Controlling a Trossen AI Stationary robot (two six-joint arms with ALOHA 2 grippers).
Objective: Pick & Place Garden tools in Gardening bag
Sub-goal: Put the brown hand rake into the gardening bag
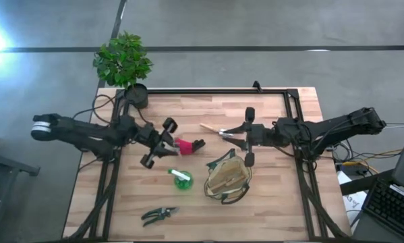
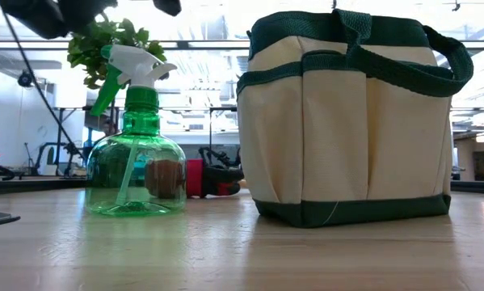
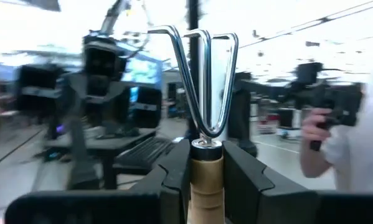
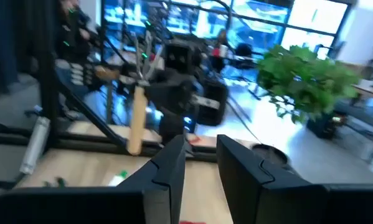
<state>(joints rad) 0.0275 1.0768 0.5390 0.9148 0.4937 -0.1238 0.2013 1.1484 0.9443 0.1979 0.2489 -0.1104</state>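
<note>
My left gripper (image 1: pixel 169 143) (image 3: pixel 205 186) is at the table's middle left, raised, and shut on a three-pronged cultivator (image 3: pixel 202 81) with a wooden handle. The cultivator also shows in the right wrist view (image 4: pixel 136 121), prongs up. My right gripper (image 1: pixel 238 135) (image 4: pixel 202 165) is right of centre, open, with nothing between its fingers. A wood-handled silver tool (image 1: pixel 215 129) shows just left of it. The tan, green-trimmed bag (image 1: pixel 228 179) (image 2: pixel 347 121) stands upright on the table. The green spray bottle (image 1: pixel 181 179) (image 2: pixel 136 162), the red-and-black item (image 1: pixel 188 145) (image 2: pixel 213 179) and the dark shears (image 1: pixel 160 214) rest on the table. My left gripper pinches the cultivator's wooden handle (image 3: pixel 206 171) between its two fingers, close to the metal collar. The handle stands upright across the fingers, and the prongs (image 3: pixel 205 68) rise above them. The tool is lifted clear of the table.
A leafy plant (image 1: pixel 124 57) in a black pot (image 1: pixel 135 96) stands at the far left corner. A black frame rail (image 1: pixel 208 90) runs along the table's edges. A person's sleeve (image 3: pixel 354 155) shows in the room beyond. Bare wood lies along the near edge, right of the shears.
</note>
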